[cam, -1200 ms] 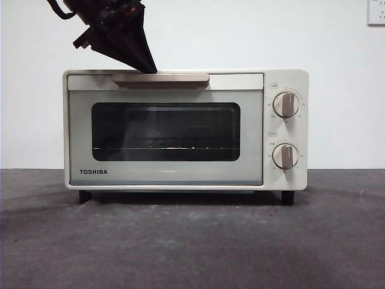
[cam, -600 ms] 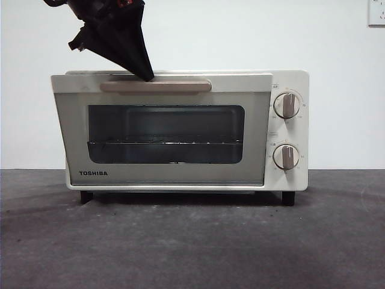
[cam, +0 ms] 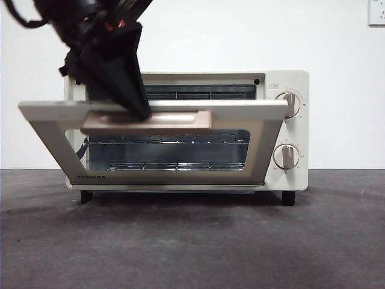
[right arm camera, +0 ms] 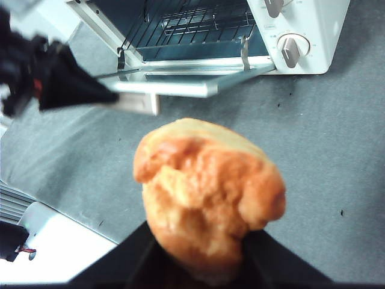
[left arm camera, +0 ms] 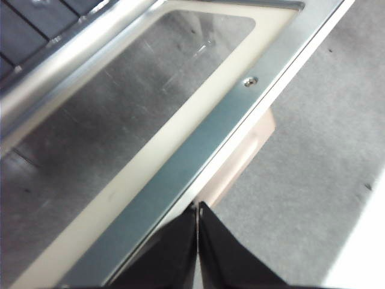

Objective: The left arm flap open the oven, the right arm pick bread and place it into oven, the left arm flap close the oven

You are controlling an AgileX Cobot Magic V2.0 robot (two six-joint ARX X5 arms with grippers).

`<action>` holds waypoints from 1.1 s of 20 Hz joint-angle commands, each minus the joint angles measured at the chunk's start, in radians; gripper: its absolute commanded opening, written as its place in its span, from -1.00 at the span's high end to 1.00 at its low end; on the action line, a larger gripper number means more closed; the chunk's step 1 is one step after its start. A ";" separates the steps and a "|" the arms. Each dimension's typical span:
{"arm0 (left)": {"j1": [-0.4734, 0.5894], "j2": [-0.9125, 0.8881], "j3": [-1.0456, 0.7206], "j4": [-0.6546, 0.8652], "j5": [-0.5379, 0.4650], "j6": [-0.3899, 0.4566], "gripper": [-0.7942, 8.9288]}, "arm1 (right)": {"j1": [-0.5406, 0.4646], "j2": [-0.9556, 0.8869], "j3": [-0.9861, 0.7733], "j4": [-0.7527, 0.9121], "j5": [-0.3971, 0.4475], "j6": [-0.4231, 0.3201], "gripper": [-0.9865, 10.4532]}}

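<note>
Cream oven (cam: 289, 129) door half-lowered; lumpy orange bread (right arm camera: 207, 192) in right gripper (right arm camera: 201, 253).

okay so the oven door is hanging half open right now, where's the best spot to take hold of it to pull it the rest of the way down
Take the tan bar handle along the door's top edge, coming from above and in front. It stands proud of the door panel, farthest from the bottom hinge, so pressing there swings the door most easily. The left gripper, jaws shut, already bears on the handle left of centre.
</note>
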 commanded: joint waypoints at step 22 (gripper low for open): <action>-0.173 -0.183 -0.453 0.410 -0.122 -0.337 0.81 | 0.005 0.003 0.003 0.010 -0.002 0.010 0.63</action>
